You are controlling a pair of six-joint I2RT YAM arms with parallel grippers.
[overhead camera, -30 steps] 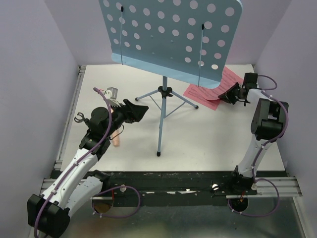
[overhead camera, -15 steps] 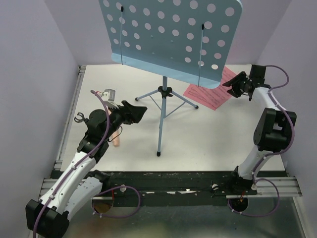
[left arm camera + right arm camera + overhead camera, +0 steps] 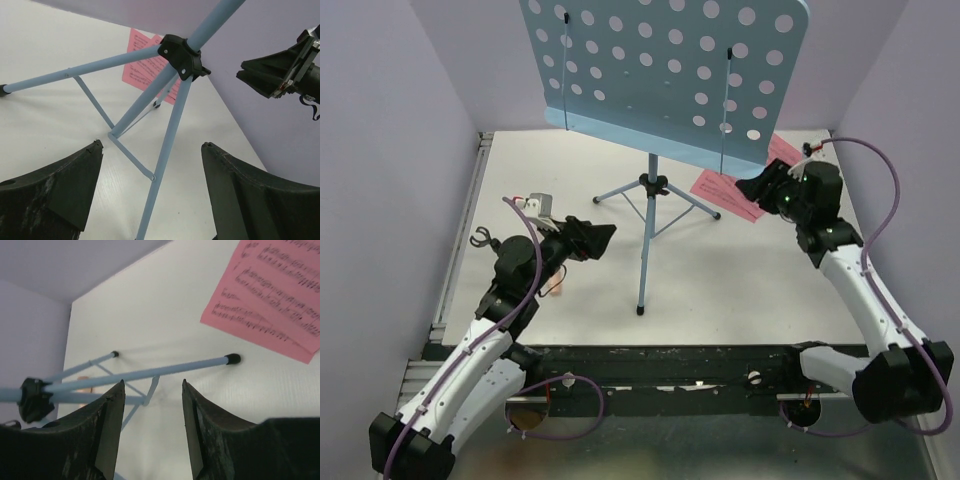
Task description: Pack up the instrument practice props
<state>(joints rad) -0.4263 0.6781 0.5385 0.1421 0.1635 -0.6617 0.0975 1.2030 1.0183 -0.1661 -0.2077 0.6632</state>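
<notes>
- From above, the light-blue music stand (image 3: 653,183) stands upright on its three legs in the middle of the white desk (image 3: 750,290), its hole-dotted panel toward the back.
- Two pink music sheets (image 3: 723,190) lie flat on the desk behind and to the right of the stand, partly hidden under the panel.
- The left claw (image 3: 600,240) hovers left of the stand's pole, pointing toward it, apart from it.
- The right claw (image 3: 748,187) hangs over the near edge of the sheets, pointing toward the stand.
- In the left wrist view, the left claw (image 3: 151,145) is spread wide and grips nothing; the stand's legs and black hub (image 3: 181,55) lie ahead, and the sheets (image 3: 142,65) beyond.
- In the right wrist view, the right claw (image 3: 152,385) is parted and empty; one stand leg (image 3: 150,372) crosses beyond its tips, and the sheets (image 3: 280,305) lie overlapped at upper right.
</notes>
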